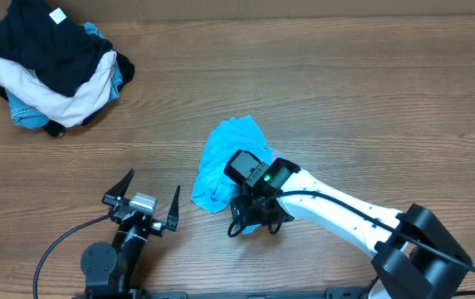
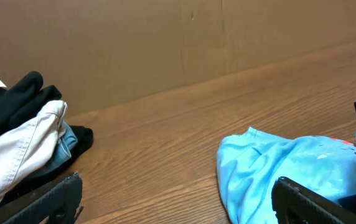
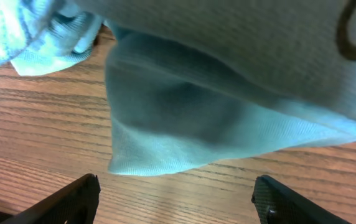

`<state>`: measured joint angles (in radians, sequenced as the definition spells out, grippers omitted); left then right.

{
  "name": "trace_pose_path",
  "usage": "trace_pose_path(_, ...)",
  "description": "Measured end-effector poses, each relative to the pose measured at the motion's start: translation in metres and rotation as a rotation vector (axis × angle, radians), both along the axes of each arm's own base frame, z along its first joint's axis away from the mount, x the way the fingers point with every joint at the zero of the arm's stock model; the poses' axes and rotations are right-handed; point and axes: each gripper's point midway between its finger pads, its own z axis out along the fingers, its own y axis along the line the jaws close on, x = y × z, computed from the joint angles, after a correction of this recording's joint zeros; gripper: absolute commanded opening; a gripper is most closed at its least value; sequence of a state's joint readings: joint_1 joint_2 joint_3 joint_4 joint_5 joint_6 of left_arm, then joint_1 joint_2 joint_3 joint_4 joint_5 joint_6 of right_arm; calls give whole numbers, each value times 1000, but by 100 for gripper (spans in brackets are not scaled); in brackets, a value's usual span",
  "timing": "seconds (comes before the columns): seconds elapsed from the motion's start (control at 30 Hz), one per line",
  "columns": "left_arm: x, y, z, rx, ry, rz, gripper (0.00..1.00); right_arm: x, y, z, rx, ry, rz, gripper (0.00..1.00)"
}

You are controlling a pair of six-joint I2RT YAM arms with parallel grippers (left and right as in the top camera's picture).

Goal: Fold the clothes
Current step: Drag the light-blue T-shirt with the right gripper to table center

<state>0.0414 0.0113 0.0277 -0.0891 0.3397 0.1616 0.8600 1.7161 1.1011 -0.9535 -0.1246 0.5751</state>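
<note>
The sky-blue T-shirt lies crumpled in a soft heap near the middle of the wood-grain surface. Its fine-knit cotton is bunched into folds, and a loose rounded flap droops just ahead of the right fingers, which stand wide apart with nothing between them. The black, pointed left fingers are likewise spread open over bare wood to the shirt's left, apart from it, while a pile of black, cream and denim garments sits well away at the far left corner, with broad open wood around the shirt.
</note>
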Motion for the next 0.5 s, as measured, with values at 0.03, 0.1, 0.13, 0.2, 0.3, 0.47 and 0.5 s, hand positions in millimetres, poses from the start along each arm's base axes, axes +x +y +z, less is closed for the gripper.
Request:
trace_pose_path(0.03,0,0,0,0,0,0,100,1,-1,0,-6,-9,6,85)
trace_pose_path(0.1,0,0,0,0,0,0,100,7,-1,-1,-12,-40,16,85)
trace_pose_path(0.13,0,0,0,0,0,0,100,11,1,0,-6,-62,26,85)
trace_pose_path(0.2,0,0,0,0,0,0,100,18,4,-3,-8,-102,41,85)
trace_pose_path(0.3,0,0,0,0,0,0,100,15,2,-24,-70,-84,68,84)
trace_pose_path(0.47,0,0,0,0,0,0,100,17,-6,-34,-126,-87,45,45)
trace_pose_path(0.5,0,0,0,0,0,0,100,20,-10,-34,-146,-100,39,36)
